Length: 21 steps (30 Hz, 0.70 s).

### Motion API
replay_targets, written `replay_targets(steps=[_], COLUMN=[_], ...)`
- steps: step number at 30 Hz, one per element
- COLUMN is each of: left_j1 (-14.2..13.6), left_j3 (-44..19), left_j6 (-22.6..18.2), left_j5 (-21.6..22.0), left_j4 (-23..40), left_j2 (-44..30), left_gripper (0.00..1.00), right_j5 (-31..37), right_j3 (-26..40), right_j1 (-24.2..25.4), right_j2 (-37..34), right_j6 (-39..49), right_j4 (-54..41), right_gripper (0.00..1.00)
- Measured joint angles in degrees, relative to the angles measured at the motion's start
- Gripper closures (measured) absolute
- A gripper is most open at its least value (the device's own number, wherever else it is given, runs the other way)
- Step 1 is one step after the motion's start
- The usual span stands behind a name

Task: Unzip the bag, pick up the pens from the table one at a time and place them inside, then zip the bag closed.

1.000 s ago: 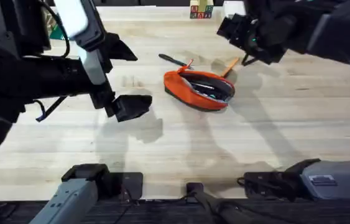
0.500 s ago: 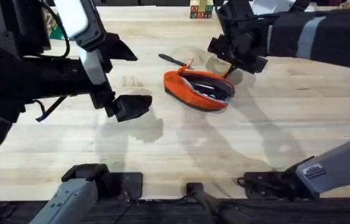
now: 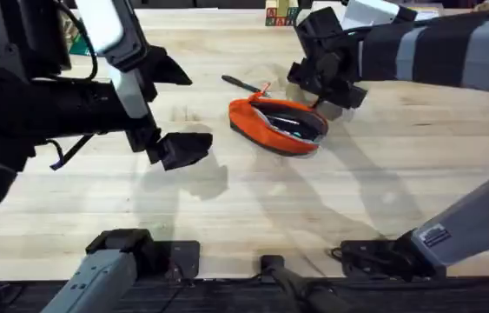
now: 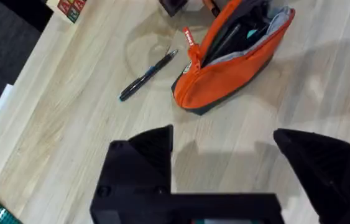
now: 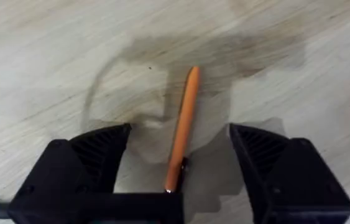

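The left gripper (image 3: pixel 183 149) hangs above the table (image 3: pixel 253 209) on the near left side, its black fingers (image 4: pixel 140 163) spread wide and holding nothing. Its wrist camera looks between them at the bag (image 4: pixel 230 55), which lies unzipped with its mouth gaping, grey lining and dark contents visible inside. Just beside the bag's zipper end lies the dark pen (image 4: pixel 148 74), flat on the wood and apart from the pouch fabric.

From overhead, the bag (image 3: pixel 279 123) sits near the middle of the table, orange sides around a dark open interior. The dark pen (image 3: pixel 240 83) lies just beyond its left end.

Farther back, the right gripper (image 3: pixel 324 83) has reached in over the far right end of the bag. Its own camera shows what the overhead view hides behind the arm: the orange pen (image 5: pixel 183 127) lying on the bare wood between the two open black fingers (image 5: pixel 84 162), its dark tip toward the gripper. The fingers stand well apart on either side of the pen and do not touch it.
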State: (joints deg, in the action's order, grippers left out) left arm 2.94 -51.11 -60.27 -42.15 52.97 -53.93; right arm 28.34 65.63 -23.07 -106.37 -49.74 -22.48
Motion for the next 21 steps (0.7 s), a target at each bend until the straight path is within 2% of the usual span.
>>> replay_targets(steps=[1, 3, 5, 9, 13, 21], left_j1=[0.0, 0.0, 0.0, 0.0, 0.0, 0.0], left_j3=[0.0, 0.0, 0.0, 0.0, 0.0, 0.0], left_j6=[0.0, 0.0, 0.0, 0.0, 0.0, 0.0], left_j5=[0.0, 0.0, 0.0, 0.0, 0.0, 0.0], left_j4=[0.0, 0.0, 0.0, 0.0, 0.0, 0.0], left_j2=[0.0, 0.0, 0.0, 0.0, 0.0, 0.0], left_gripper=[0.008, 0.008, 0.008, 0.008, 0.008, 0.008], right_j5=[-0.1, -0.1, -0.1, 0.1, 0.4, 0.6], right_j3=[0.0, 0.0, 0.0, 0.0, 0.1, 0.2], right_j1=[0.0, 0.0, 0.0, 0.2, 0.3, 0.4], right_j2=[0.0, 0.0, 0.0, 0.0, 0.0, 0.0], right_j6=[0.0, 0.0, 0.0, -0.3, -0.6, -0.7], right_j4=[0.0, 0.0, 0.0, -0.2, -0.2, -0.2], right_gripper=[0.009, 0.084, 0.246, 0.672, 0.942, 0.965])
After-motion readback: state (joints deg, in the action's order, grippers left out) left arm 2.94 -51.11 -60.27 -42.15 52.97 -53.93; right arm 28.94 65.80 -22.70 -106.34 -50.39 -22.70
